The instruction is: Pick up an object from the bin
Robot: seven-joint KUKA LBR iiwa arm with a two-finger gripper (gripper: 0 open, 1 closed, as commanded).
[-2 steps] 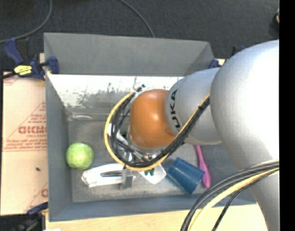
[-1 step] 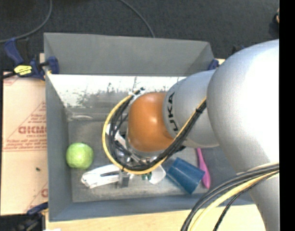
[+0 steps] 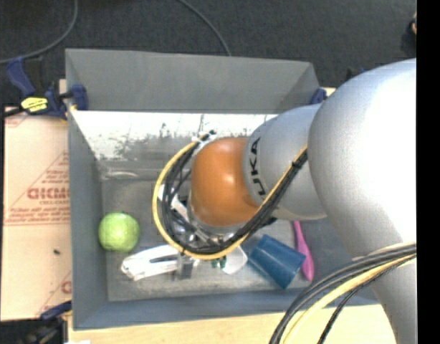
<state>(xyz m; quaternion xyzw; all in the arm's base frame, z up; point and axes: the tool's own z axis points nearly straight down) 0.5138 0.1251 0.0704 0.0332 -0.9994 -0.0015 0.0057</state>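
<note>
My gripper [image 3: 183, 262] hangs low in the bin's front middle, mostly hidden beneath the orange wrist cover and its cables. Its tip is down at a flat white object [image 3: 150, 261] with a dark stripe that lies along the bin floor. A green ball-like fruit [image 3: 119, 232] rests to the left of it, apart from the gripper. Just right of the gripper a white piece with a green bit [image 3: 231, 262] pokes out from under the arm.
A blue cup [image 3: 276, 261] lies on its side at the front right, with a pink stick [image 3: 303, 249] beside it by the right wall. The arm covers the bin's middle and right. Bare floor lies at the back left.
</note>
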